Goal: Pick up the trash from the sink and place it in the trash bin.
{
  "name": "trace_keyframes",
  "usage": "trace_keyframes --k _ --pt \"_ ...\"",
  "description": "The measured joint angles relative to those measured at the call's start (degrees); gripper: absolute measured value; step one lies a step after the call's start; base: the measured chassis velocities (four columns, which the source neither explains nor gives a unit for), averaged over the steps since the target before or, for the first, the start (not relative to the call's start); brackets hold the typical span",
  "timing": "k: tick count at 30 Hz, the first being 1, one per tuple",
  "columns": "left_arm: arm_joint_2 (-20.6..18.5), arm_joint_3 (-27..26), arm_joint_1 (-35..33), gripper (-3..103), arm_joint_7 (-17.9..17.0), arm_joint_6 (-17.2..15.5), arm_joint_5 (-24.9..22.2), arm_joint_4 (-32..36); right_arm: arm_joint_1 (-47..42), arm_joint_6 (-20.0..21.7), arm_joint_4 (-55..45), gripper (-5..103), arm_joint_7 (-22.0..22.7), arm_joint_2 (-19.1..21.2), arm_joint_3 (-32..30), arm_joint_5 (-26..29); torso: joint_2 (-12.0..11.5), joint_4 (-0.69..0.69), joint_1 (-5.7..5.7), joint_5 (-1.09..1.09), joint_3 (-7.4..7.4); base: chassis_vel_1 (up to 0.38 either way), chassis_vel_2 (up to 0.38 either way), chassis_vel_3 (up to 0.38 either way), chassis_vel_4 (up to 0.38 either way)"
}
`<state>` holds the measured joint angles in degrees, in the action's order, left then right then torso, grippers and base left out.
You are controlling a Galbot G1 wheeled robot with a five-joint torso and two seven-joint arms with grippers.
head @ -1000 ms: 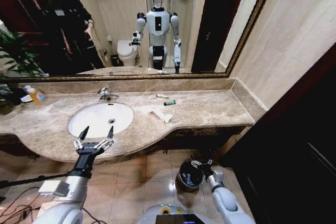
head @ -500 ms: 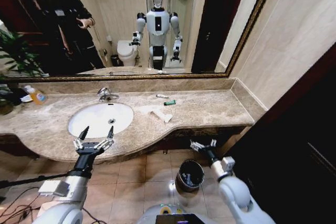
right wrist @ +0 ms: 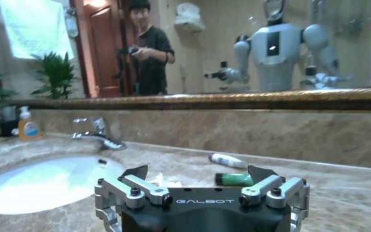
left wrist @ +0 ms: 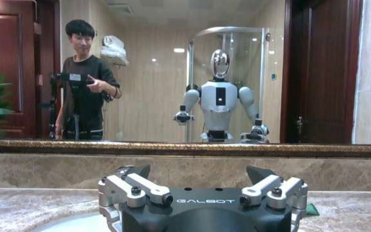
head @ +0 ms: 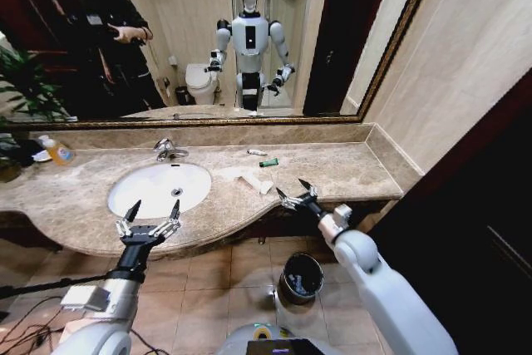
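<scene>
The round dark trash bin (head: 301, 276) with its shiny rim stands on the tiled floor. Above it the right gripper (head: 298, 192) hovers at the marble counter edge, fingers spread wide; the left gripper (head: 152, 209), equally wide, hangs at the front rim of the white oval sink (head: 133, 197). Farther back lie what looks like crumpled paper (head: 246, 177), a green tube (head: 268, 162) and a white tube (head: 256, 152).

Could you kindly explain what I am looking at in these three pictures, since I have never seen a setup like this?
It is a two-armed wheeled robot facing a bathroom mirror, so you see its reflection. The head view looks down from its head; the other two come from cameras on each wrist. The left gripper hovers open at the front edge of the sink. The right gripper is open over the counter's front edge, holding nothing. On the marble counter lie crumpled white paper, a green tube and a white tube. The trash bin stands on the floor below.
</scene>
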<state>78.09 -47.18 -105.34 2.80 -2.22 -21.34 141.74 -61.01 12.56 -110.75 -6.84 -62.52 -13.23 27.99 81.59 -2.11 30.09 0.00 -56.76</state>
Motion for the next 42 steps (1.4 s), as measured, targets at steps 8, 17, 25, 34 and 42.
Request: trace_keyframes --k 8,17,25,34,42 --pt "0.00 0.00 0.00 100 0.00 0.00 0.00 0.00 6.61 0.95 5.87 100 0.96 -0.54 6.86 0.06 0.00 0.00 0.00 0.00 0.00 0.000 0.000 0.000 0.000" --pt "0.00 0.00 0.00 100 0.00 0.00 0.00 0.00 14.61 1.36 13.59 100 4.57 -1.97 14.26 0.34 0.00 0.00 0.00 0.00 0.01 0.000 0.000 0.000 0.000" --pt "0.00 0.00 0.00 100 0.00 0.00 0.00 0.00 14.90 1.39 14.42 100 7.42 -2.49 17.98 -0.53 0.00 0.01 0.00 0.00 0.01 0.000 0.000 0.000 0.000" --pt "0.00 0.00 0.00 100 0.00 0.00 0.00 0.00 16.19 0.87 17.60 88 9.28 -4.02 19.30 -3.94 0.01 0.00 -0.01 0.00 0.01 0.000 0.000 0.000 0.000" --pt "0.00 0.00 0.00 100 0.00 0.00 0.00 0.00 16.12 0.64 18.20 55 10.30 -4.44 19.03 -4.17 0.01 0.01 -0.01 0.00 0.01 0.000 0.000 0.000 0.000"
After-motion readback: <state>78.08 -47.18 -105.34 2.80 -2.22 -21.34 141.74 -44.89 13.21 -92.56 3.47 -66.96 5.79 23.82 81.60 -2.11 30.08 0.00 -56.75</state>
